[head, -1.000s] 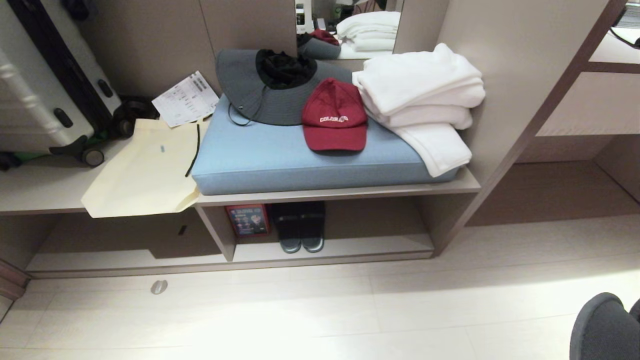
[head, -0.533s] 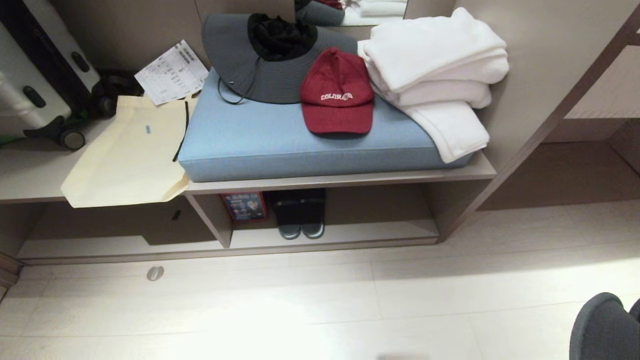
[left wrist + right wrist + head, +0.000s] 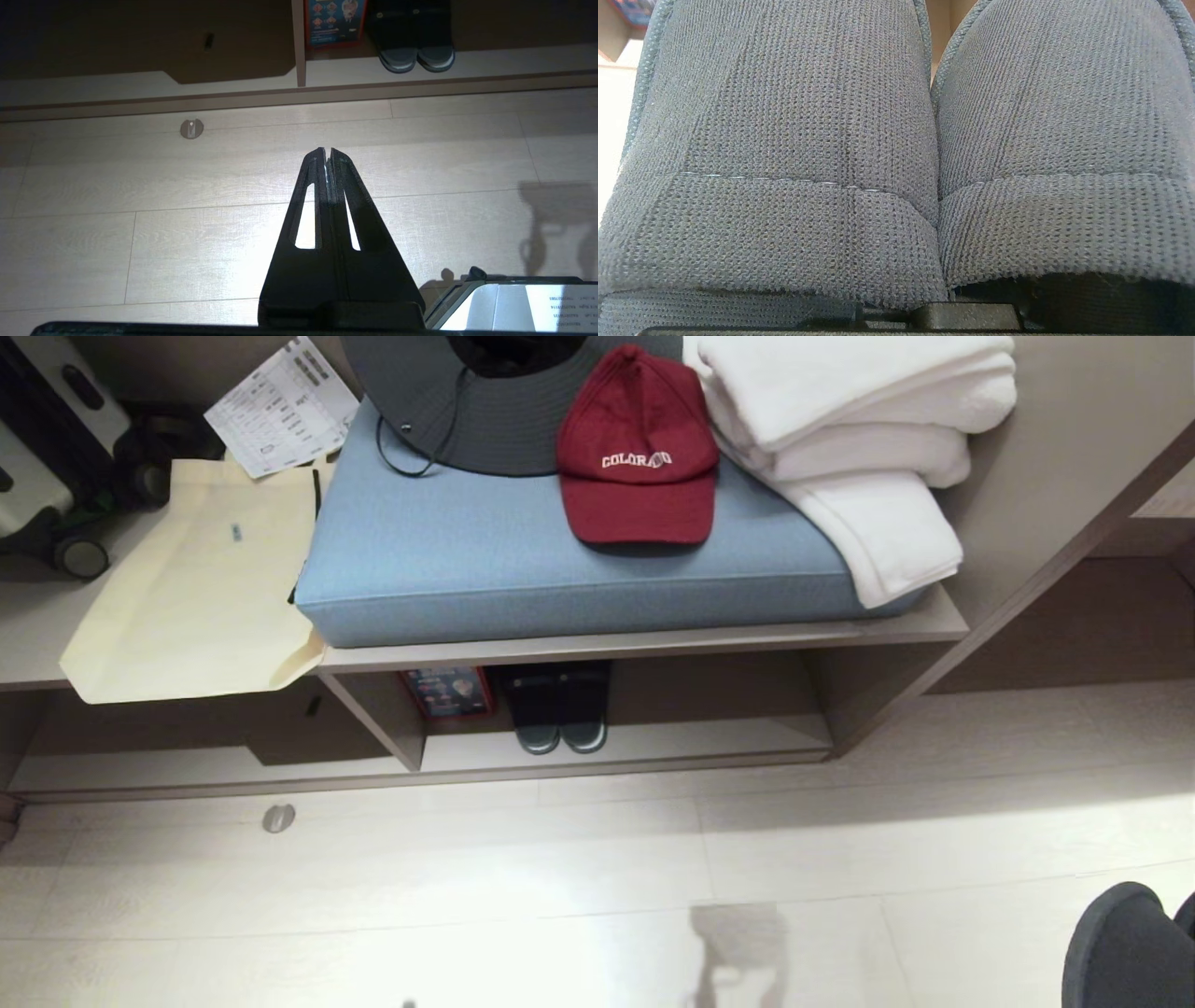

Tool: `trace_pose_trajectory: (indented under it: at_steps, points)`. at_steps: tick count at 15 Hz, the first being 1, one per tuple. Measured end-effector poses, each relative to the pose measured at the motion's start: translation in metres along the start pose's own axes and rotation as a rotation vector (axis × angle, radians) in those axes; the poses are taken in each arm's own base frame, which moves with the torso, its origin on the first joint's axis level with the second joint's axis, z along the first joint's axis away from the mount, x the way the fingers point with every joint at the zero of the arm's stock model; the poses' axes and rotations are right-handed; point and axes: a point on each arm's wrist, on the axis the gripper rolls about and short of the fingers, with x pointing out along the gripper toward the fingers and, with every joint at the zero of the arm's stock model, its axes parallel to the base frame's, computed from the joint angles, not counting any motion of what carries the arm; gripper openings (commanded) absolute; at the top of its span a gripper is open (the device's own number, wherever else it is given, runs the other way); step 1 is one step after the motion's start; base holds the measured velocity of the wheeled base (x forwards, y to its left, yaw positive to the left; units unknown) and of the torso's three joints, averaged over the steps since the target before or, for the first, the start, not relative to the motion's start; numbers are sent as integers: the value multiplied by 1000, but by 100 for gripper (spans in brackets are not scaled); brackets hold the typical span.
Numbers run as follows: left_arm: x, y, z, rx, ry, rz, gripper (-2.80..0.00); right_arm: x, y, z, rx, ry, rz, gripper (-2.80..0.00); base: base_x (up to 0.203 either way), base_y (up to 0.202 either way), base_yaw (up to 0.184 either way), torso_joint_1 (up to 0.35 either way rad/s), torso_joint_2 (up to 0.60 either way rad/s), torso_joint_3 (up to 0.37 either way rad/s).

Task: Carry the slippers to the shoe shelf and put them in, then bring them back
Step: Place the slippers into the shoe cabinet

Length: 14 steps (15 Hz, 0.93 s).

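A pair of grey knitted slippers (image 3: pixel 896 140) fills the right wrist view, toes pointing away and side by side. They lie right against my right gripper (image 3: pixel 966 316), which is shut on them; its fingers are hidden beneath the fabric. In the head view the slippers (image 3: pixel 1125 947) show as a dark rounded shape at the bottom right, above the floor. The shoe shelf (image 3: pixel 719 742) is the low open cubby under the bench, with an upright divider (image 3: pixel 383 719) on its left. My left gripper (image 3: pixel 327 151) hangs shut and empty over the floor, short of the shoe shelf (image 3: pixel 514 56).
Another dark pair with blue-grey soles (image 3: pixel 558 714) and a red-blue box (image 3: pixel 448 691) stand in the cubby's left part. On the bench lie a blue cushion (image 3: pixel 560 579), red cap (image 3: pixel 639 457), white towels (image 3: pixel 859 439) and cream bag (image 3: pixel 196 607). A round metal stop (image 3: pixel 278 818) sits on the floor.
The whole head view has shifted: bench and cubby have moved up the picture and look nearer. A shadow now shows on the floor. The slippers stay at the same corner.
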Motion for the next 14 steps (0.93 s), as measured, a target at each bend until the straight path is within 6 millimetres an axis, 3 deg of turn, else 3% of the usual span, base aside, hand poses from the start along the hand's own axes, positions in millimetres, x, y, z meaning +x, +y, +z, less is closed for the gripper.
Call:
trace_pose_trajectory:
  at_steps: [14]
  points:
    - [0, 0, 0, -1, 0, -1, -280, 0, 0, 0, 8, -1, -6, -280, 0, 0, 0, 2, 3, -195]
